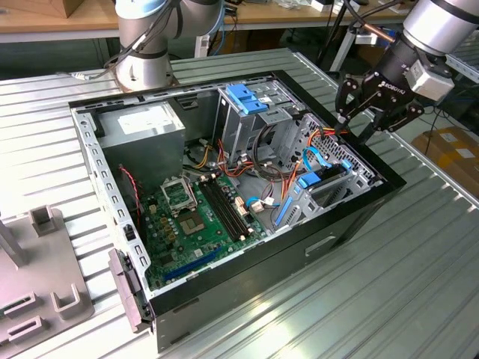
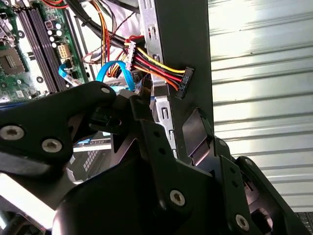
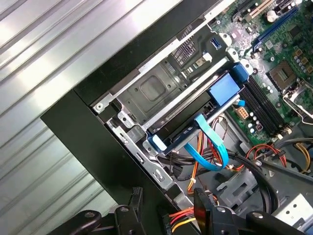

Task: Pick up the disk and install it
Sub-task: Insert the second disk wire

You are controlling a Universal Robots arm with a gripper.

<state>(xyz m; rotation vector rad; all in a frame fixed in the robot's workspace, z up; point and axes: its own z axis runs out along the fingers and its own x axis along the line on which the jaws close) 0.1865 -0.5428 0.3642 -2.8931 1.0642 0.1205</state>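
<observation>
My black metal pincer (image 1: 368, 112) hangs half open and empty over the corner of the open black computer case (image 1: 352, 217), above the flat, heavy, hard black disk with blue plastic edges (image 3: 195, 110), best grabbed by those edges.

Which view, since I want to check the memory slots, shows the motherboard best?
The exterior view: the whole motherboard lies in plain sight from above, with its socket and memory slots. The first wrist view catches one part of it at the frame's edge; the second wrist view catches a narrow corner strip.
</observation>
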